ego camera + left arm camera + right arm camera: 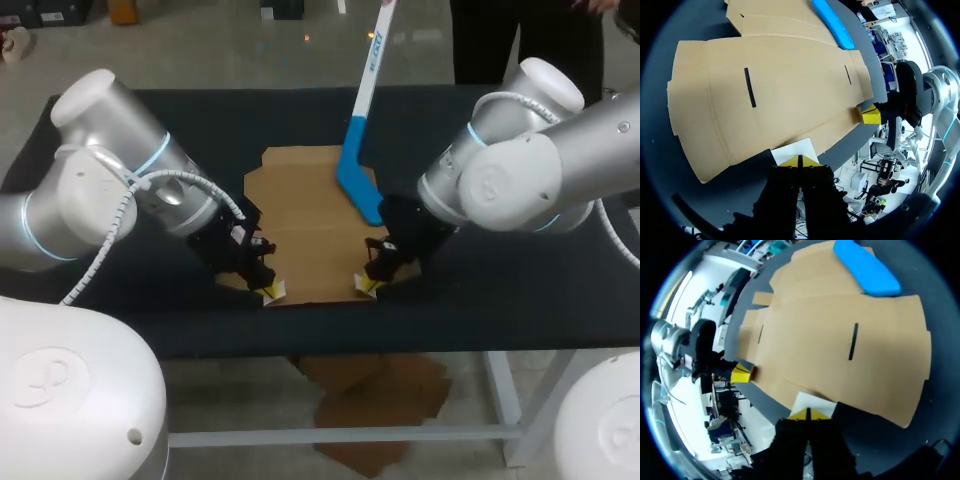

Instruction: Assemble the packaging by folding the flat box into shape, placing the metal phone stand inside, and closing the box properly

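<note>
Flat box (310, 225): plain brown cardboard, unfolded, lying flat on the dark surface (500, 270), roughly central between the two arms. Crease lines and two thin dark slots (749, 87) show in the wrist views. Its long axis seems to run from the near edge of the surface to the far edge, with the stepped flaps at the far end.

Blue stick blade (358, 180) on a white handle rests on the box's far right part.

Left jaws: at the box's near edge, left corner, yellow tips (790, 161) pressed together with only a thin seam between them. A white patch (795, 147) lies just ahead of them, over the box edge.

Right jaws: at the near edge, right corner, yellow tips (799, 414) also together. I can't tell whether either pair pinches cardboard.
</note>
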